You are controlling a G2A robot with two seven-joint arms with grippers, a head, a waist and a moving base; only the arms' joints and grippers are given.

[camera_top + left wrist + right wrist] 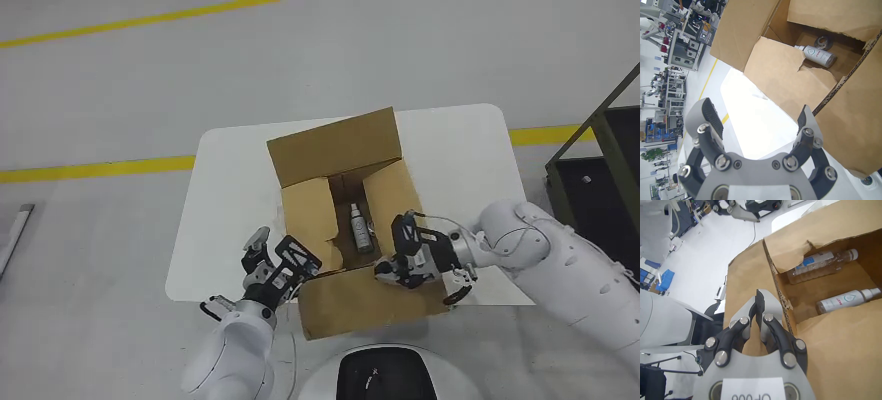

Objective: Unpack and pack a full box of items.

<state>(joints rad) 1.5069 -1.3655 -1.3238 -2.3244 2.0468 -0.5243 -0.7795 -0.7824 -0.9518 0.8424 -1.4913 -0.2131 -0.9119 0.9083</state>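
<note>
The cardboard box (335, 150) stands on the white table (225, 200) with its far and near flaps open but its left and right flaps still folded in over the opening; on its bottom lie a spray bottle (844, 300), a clear water bottle (819, 264) and a dark round part (823, 42); so I judge that the opening is not finished, the taking out is hardly begun, and the packing back is all to do; the left gripper (757, 111) is spread wide and holds nothing, just beside the near corner of the box; the right gripper (758, 298) hovers over the near flap (365, 295) with its fingers pressed together, and I see nothing held between them.
</note>
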